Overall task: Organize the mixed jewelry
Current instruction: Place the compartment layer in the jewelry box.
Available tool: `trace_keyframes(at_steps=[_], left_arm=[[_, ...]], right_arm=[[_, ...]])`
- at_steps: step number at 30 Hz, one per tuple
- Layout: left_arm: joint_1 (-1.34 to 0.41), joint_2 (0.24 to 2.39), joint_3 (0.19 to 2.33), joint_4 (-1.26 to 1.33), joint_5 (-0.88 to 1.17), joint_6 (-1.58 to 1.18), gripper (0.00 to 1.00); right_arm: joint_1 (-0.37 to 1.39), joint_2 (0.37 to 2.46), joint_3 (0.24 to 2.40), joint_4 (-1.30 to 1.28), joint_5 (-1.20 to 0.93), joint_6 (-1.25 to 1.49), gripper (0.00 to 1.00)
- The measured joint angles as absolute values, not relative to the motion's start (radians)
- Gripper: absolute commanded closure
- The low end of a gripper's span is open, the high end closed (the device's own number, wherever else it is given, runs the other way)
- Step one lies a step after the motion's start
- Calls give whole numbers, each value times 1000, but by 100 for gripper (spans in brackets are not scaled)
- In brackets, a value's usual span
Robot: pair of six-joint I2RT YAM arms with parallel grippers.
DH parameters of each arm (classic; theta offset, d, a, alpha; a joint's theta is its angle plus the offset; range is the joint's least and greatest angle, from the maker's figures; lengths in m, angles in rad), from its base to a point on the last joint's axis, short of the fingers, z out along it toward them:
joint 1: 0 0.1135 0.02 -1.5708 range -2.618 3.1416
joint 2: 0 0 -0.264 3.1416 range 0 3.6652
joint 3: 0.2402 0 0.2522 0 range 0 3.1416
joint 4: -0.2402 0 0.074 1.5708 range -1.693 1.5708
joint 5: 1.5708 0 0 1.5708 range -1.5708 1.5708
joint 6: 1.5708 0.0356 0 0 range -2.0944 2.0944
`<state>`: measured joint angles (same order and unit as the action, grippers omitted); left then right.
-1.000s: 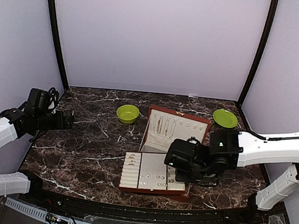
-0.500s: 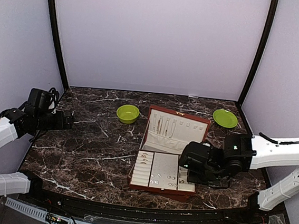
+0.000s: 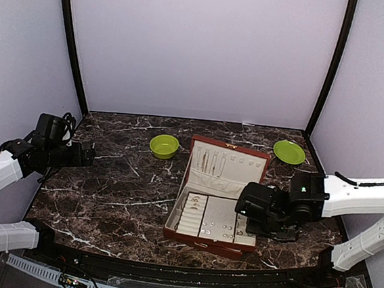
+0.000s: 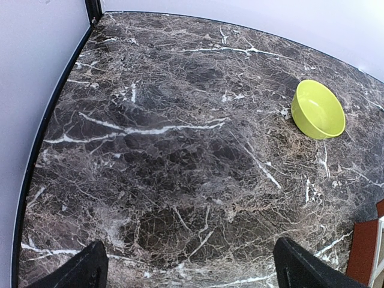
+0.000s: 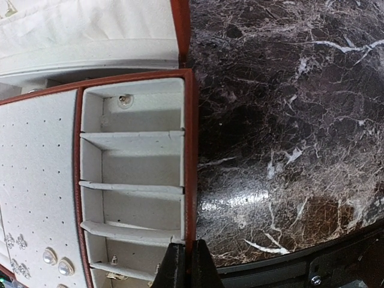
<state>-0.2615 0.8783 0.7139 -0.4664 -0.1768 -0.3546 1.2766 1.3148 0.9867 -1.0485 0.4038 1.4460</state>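
Guessing the right gripper (image 5: 184, 264), pinched shut against the box (image 5: 189, 150) rim at bottom centre, could shove it and scatter the jewelry (image 5: 54, 259); left gripper (image 4: 192, 269) gapes wide.

The mixed jewelry (image 3: 206, 221) is a set of small gold and silvery pieces, mostly set in place in the open red-brown box (image 3: 203, 244). Round studs (image 5: 51, 258) rest on the perforated cream panel. One small piece (image 5: 125, 101) lies in the end side compartment. Thin pieces (image 3: 207, 161) are mounted on the raised lid.

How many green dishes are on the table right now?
2. A lime-green bowl sits just left of the lid of the open box; a lime-green plate lies near the far right corner. The right arm could hide another.
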Motion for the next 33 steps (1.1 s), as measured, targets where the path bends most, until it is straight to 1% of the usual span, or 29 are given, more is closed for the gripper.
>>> trace_keyframes(at_steps=[8, 18, 33], left_arm=[[-262, 868, 714, -467, -185, -355, 1], [-262, 862, 714, -467, -196, -355, 1], [-262, 849, 714, -468, -204, -355, 1]], right_arm=[[1258, 1346, 985, -1047, 406, 1495, 100], [1245, 1495, 1079, -1056, 428, 1505, 100], [1242, 1573, 1129, -1071, 432, 1506, 100]])
